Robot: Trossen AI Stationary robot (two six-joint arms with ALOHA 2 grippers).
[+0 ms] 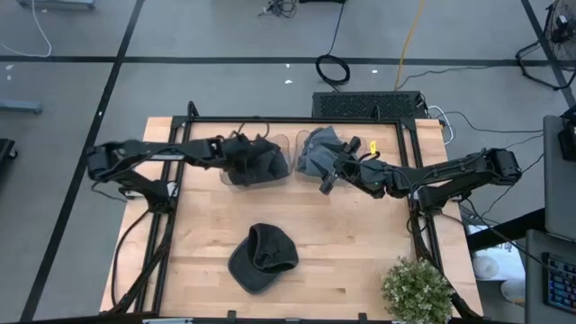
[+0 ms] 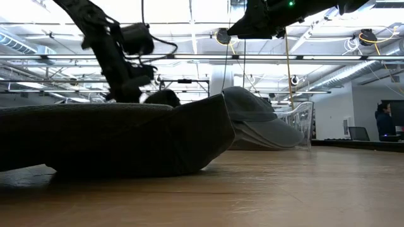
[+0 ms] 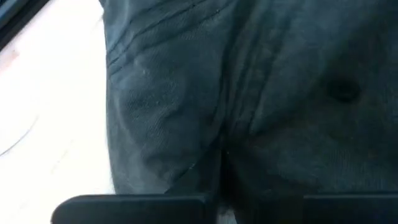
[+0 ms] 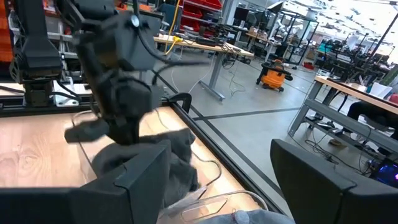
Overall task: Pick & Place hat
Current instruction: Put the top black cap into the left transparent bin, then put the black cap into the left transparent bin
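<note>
A dark hat [image 1: 262, 258] lies flat on the near middle of the table; it fills the left foreground of the low view [image 2: 113, 142]. Two clear bins stand at the far side. The left bin [image 1: 227, 175] holds dark hats [image 1: 268, 164], the right bin [image 1: 301, 142] grey hats [image 1: 317, 151]. My left gripper [image 1: 245, 158] is down in the left bin, shut on dark hat cloth [image 3: 186, 106]. My right gripper [image 1: 328, 179] hovers open by the right bin's near edge, touching nothing; in its wrist view the gripper [image 4: 217, 180] faces the left arm. My left gripper is shut on a dark hat in the left bin, coming slanting down from the table's left. The cloth gathers into a fold [image 3: 221, 155] that runs in between the fingers. Which part of the hat this is cannot be told. The hat rests in the bin.
A potted plant [image 1: 416, 290] stands at the table's near right corner. A black frame [image 1: 270, 120] runs along the far edge behind the bins. Bare wood [image 1: 360, 243] lies between the flat hat and the plant. A person [image 2: 383, 120] stands far off in the room.
</note>
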